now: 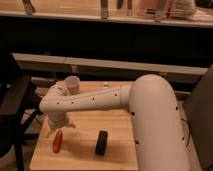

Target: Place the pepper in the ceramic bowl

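Observation:
The pepper (57, 141), slim and red-orange, lies on the wooden table (80, 156) near its front left corner. My gripper (60, 129) points down just above the pepper's upper end, at the tip of my white arm (95, 101), which reaches in from the right. Its fingers are spread apart and hold nothing. The green ceramic bowl is not in view; it may be hidden behind my arm.
A black remote (101, 142) lies to the right of the pepper. A pale pinkish cup (72, 85) stands at the back left of the table. A dark chair (12, 107) is at the left, and shelving and a counter are behind.

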